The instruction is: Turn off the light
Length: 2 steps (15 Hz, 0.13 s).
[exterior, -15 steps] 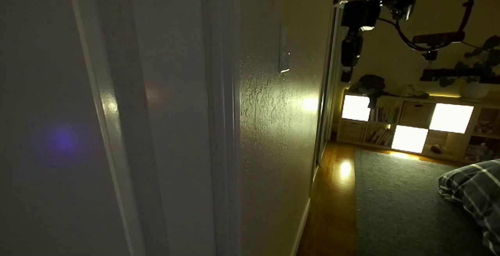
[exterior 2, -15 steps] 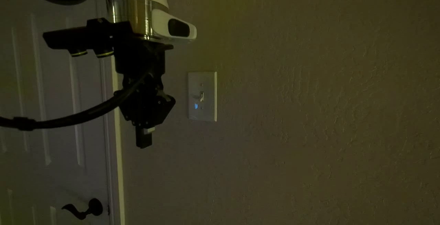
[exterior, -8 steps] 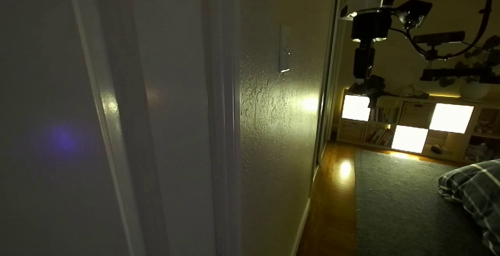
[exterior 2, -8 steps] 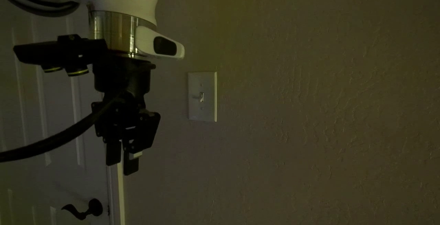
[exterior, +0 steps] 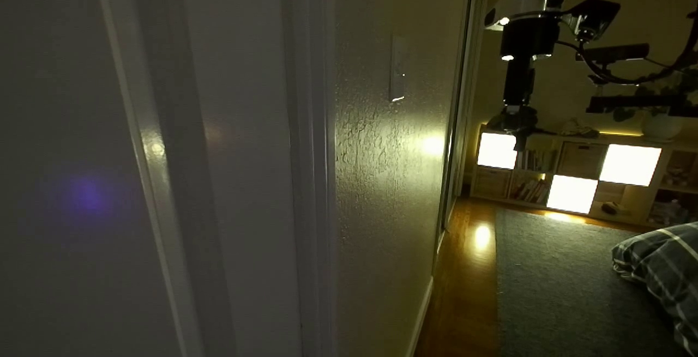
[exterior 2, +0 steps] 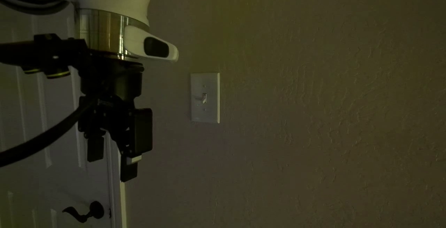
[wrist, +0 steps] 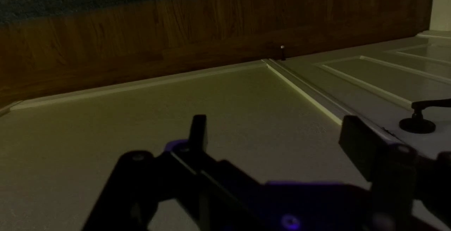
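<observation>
Light-switch plate (exterior 2: 209,106), white and rectangular, stands upright on the textured wall (exterior 2: 313,116) in an exterior view; the black two-fingered gripper (exterior 2: 112,162) points down, fingers (exterior 2: 129,172) parted. In an exterior view, both are well apart. Wrist view: fingers spread.

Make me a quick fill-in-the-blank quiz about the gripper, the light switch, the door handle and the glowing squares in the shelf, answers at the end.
The gripper is ____, since the wrist view shows a wide gap between its fingers.
Exactly ____ glowing squares show in the shelf.
In height, the door handle sits ____ than the light switch.

Missing words: open; three; lower.
</observation>
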### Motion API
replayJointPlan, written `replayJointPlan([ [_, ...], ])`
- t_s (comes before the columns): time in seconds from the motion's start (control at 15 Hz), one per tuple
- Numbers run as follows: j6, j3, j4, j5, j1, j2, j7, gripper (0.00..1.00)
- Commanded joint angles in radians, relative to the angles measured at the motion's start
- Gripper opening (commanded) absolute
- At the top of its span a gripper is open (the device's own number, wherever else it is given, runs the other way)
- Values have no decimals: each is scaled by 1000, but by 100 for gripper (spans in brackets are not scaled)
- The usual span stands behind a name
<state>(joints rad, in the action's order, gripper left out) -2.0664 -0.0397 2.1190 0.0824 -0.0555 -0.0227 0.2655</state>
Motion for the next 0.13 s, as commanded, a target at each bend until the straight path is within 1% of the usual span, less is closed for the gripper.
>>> replayJointPlan([
  [0.0, 2, -4, -2, 0, 4, 3, 0, 97],
  [0.07, 2, -4, -2, 0, 4, 3, 0, 97],
])
